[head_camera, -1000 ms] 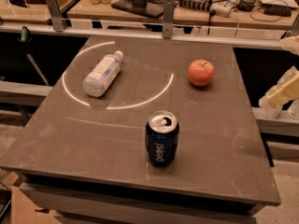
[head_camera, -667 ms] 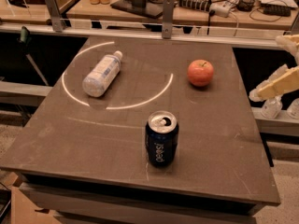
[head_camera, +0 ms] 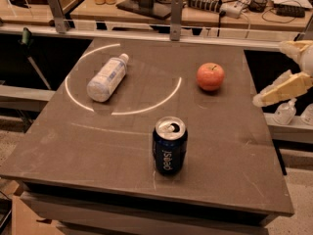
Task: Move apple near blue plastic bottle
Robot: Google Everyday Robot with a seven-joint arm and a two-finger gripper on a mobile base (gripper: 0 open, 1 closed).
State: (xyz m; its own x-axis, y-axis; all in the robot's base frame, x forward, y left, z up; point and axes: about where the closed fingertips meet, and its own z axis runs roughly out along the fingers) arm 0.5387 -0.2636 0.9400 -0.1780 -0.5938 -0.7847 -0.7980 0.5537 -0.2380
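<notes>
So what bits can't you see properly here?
- Tool, camera view: beyond the right side of the table, cut off by the picture's right edge.
- Blue plastic bottle: label words too small to read.
- Apple: its back side faces away.

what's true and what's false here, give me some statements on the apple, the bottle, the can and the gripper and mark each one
1. The round red-orange apple sits on the dark grey table, toward its right rear. True.
2. The translucent plastic bottle with a pale blue label stands upright. False: it lies on its side at the left rear.
3. The dark blue Pepsi can stands upright, nearer the front edge than the apple. True.
4. The gripper holds the apple. False: it hangs beyond the table's right edge, apart from the apple.
5. The apple touches the bottle. False: they lie well apart, on opposite sides of the table.
</notes>
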